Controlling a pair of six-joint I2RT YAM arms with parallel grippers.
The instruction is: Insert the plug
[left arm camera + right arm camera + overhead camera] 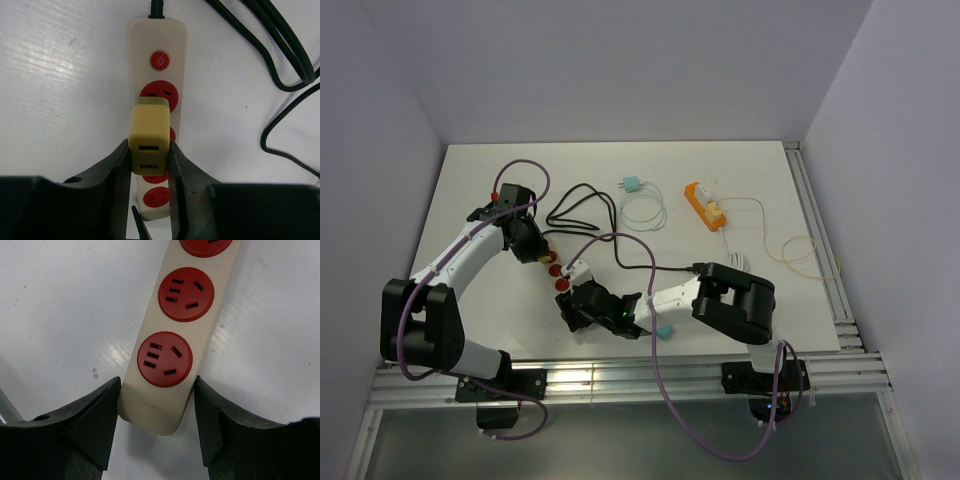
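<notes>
A beige power strip (150, 40) with red sockets (165, 359) lies on the white table, its black cord leaving the far end. My left gripper (149, 148) is shut on a yellowish block-shaped plug (149, 125), held upright over the strip's middle and covering one socket. Its prongs are hidden, so I cannot tell whether they are in. My right gripper (157, 382) is shut on the strip's near end (155, 405), one finger against each long side. From above, the left gripper (532, 240) is at the strip's (558, 272) far end and the right gripper (576, 305) at its near end.
The black cord (582, 205) loops behind the strip. Farther back lie a green plug with a thin coiled wire (632, 186) and an orange adapter (705, 208) with a pale cable (800, 250). A small teal block (663, 330) sits by the right arm. Purple arm cables hang nearby.
</notes>
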